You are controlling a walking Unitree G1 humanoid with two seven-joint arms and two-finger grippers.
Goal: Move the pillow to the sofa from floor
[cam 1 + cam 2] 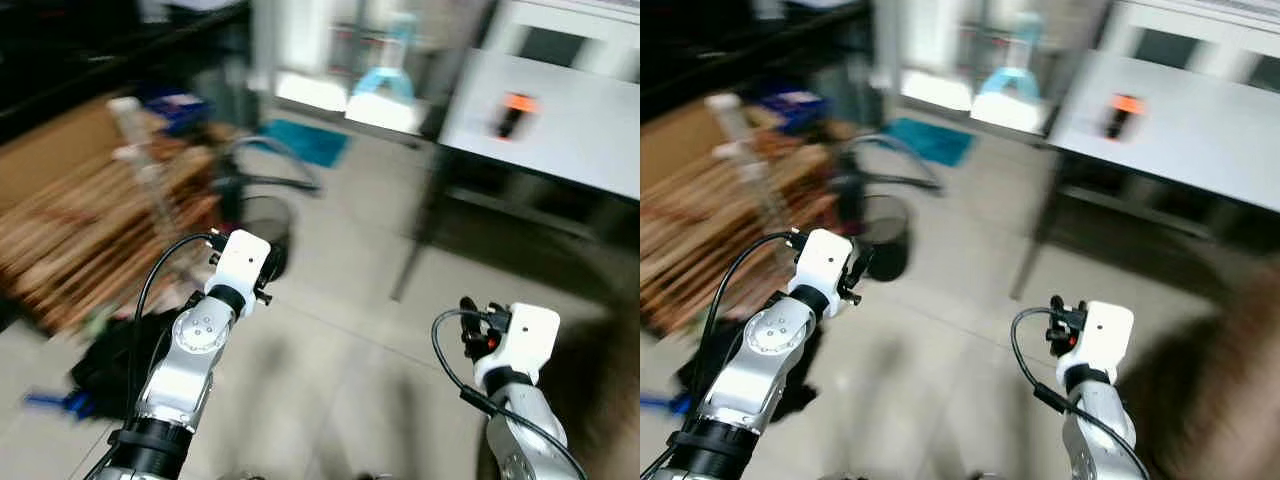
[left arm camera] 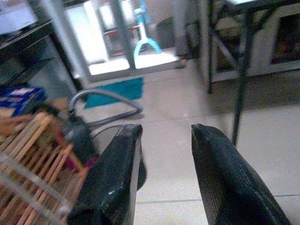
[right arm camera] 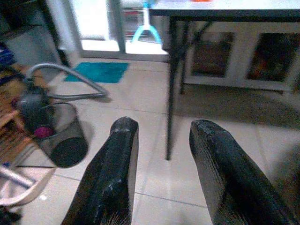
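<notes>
Both arms are raised in front of me over the pale tiled floor [image 1: 340, 330], and the eye views are blurred. My left gripper [image 2: 164, 131] is open with nothing between its black fingers [image 2: 117, 173]; it points toward a black mesh bin [image 1: 265, 225]. My right gripper [image 3: 161, 124] is open too and holds nothing, facing a table leg [image 3: 171, 93]. A blurred brown mass [image 1: 1230, 380] lies at the lower right; I cannot tell what it is.
A white table [image 1: 560, 130] with an orange object [image 1: 515, 110] stands to the right on dark legs. On the left are a wooden slatted rack [image 1: 90, 240], a vacuum hose [image 3: 65, 75] and a black bag [image 1: 110, 360]. A teal mat [image 1: 310, 140] lies by the bright doorway.
</notes>
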